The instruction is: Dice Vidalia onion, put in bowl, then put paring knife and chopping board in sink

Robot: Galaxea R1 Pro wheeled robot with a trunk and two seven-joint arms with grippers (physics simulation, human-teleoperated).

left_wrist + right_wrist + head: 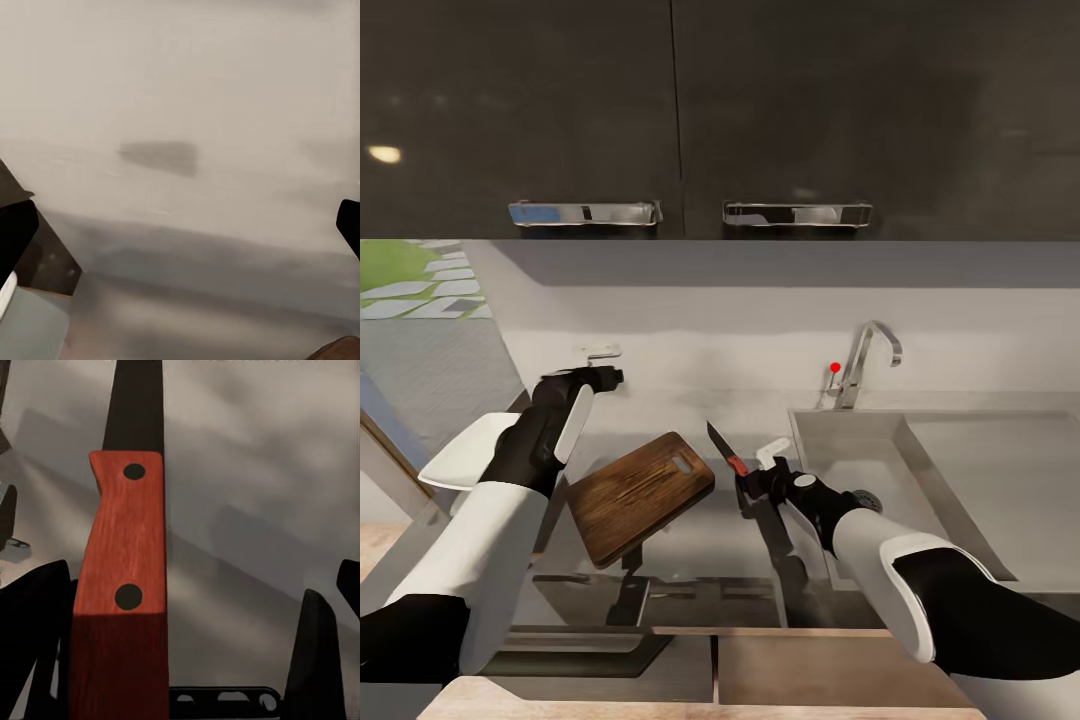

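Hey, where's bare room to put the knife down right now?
The sink basin is bare beside the right gripper, which holds the knife. The flat drainboard beyond it is bare too. It is crowded between the chopping board, the bowl and the left gripper.

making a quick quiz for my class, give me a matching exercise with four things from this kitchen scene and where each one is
Things:
1 paring knife
2 chopping board
3 bowl
4 tap

Places:
A behind the sink
B at the left arm's far side
C tilted, between the two arms
D in the right gripper's fingers

Pairs: 1-D, 2-C, 3-B, 4-A
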